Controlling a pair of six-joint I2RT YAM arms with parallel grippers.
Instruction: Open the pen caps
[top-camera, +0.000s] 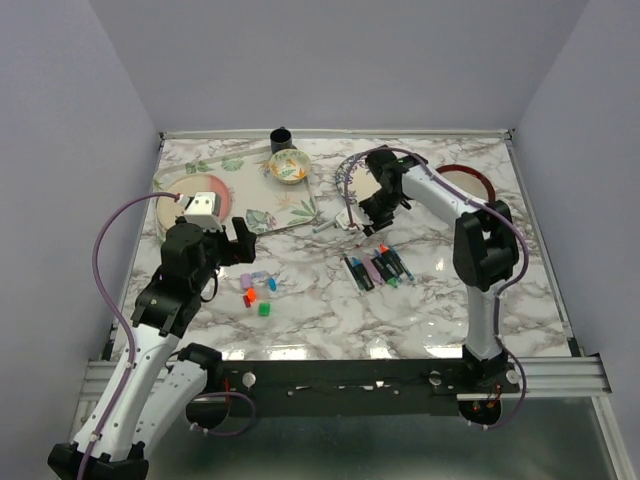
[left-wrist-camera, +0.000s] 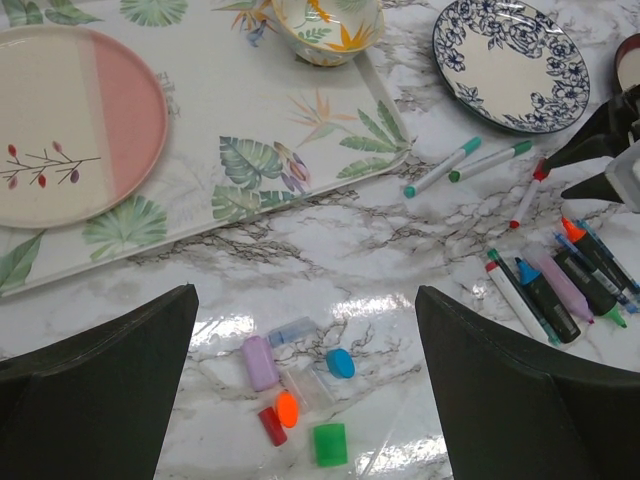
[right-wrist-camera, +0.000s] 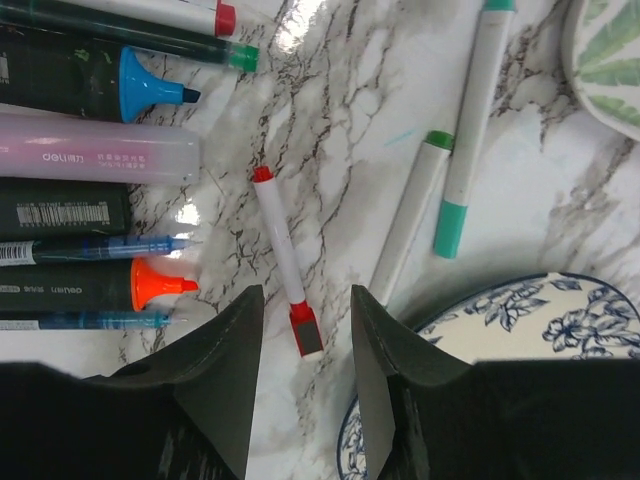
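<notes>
Your right jaws: half-open astride end of red pen (right-wrist-camera: 279, 232), set to pinch | left jaws: wide, empty, over loose pen caps (left-wrist-camera: 262, 362), desk's near-left

Bright, even overhead light in all three views; shadows under the arms are soft and short. The glossy marble desk (left-wrist-camera: 480, 215) throws white glare patches in both wrist views, strongest just above the pen caps (left-wrist-camera: 290, 385) in the left one. The right claw (right-wrist-camera: 305, 295) reads as near-featureless black with soft edges in its own view; the top view is coarse and leaves small items unresolved.
</notes>
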